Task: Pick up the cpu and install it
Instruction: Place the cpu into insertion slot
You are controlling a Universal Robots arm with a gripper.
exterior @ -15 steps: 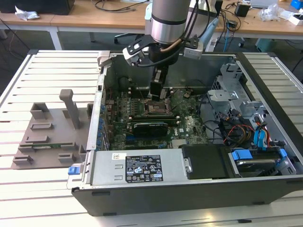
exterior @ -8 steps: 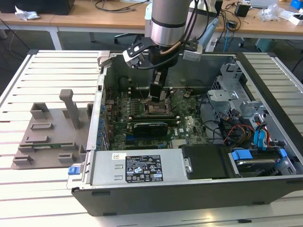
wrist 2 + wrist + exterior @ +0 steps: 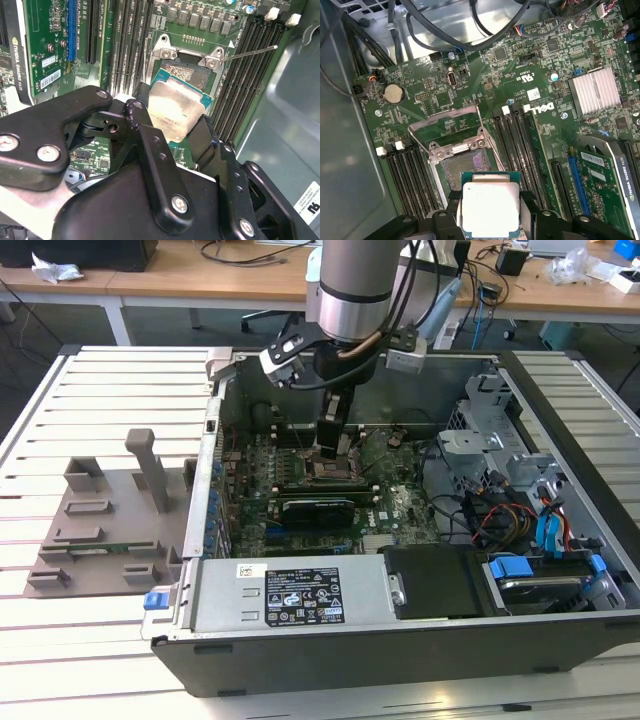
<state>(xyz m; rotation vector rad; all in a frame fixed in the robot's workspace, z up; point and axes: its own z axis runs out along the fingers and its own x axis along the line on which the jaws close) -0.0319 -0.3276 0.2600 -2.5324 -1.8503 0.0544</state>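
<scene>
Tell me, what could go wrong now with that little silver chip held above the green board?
The tool holds the cpu by its edges above the open socket; coming down tilted or off-centre, it might bend the socket's contacts. The raised metal frame beside the socket could catch the cpu. A slipping grip might drop it.

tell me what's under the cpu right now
The cpu, held in the gripper, hangs over the open socket on the motherboard. Part of the socket is covered by the chip, so contact cannot be judged.
</scene>
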